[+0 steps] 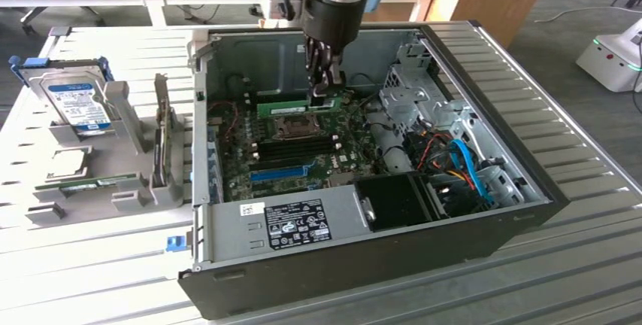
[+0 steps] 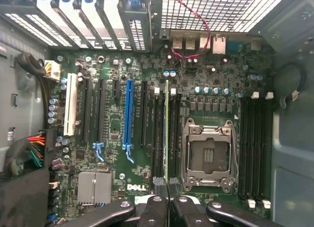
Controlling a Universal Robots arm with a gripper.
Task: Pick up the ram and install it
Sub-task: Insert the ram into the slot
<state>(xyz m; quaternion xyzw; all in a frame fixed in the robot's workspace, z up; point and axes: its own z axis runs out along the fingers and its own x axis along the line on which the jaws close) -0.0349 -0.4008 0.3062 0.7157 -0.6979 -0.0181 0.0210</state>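
Note:
My gripper (image 1: 323, 96) reaches down into the open computer case (image 1: 522, 212), shut on one end of the ram (image 1: 283, 107), a thin green stick held on its edge. In the wrist view the ram (image 2: 167, 128) appears edge-on as a narrow green line running away from my fingertips (image 2: 160, 186). It lies along the black memory slots (image 2: 157, 133) beside the CPU socket (image 2: 208, 156). I cannot tell whether it touches a slot. A second ram stick (image 1: 101, 183) lies on the grey tray outside the case, at the exterior view's left.
A silver hard drive (image 1: 80, 103) with a blue label stands in a holder left of the case. Inside are a long blue slot (image 2: 129, 119), a white slot (image 2: 71, 104), more memory slots (image 2: 255, 148), bundled cables (image 1: 456, 167) and the drive cage (image 1: 411, 84).

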